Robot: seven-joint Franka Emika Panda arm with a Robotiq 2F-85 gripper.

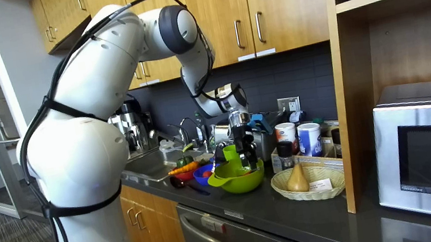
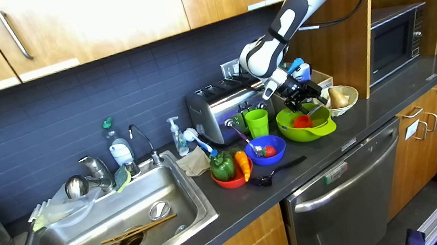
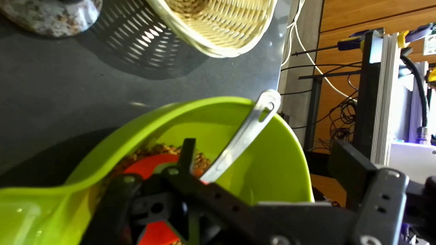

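Tool (image 3: 267, 154) spread wide over the green bowl (image 3: 279, 170), red object (image 2: 302, 122) and silver handle (image 3: 242, 139) inside.

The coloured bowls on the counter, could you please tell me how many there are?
3: the green bowl at the gripper, the red bowl nearest the sink, and the blue bowl between them. Others may be nested or hidden.

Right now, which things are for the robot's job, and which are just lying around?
Probably for the job, by the open jaws: green bowl, silver handle, red thing, brown bits.
Probably just lying around: carrot, blue bowl, wicker basket, toaster.
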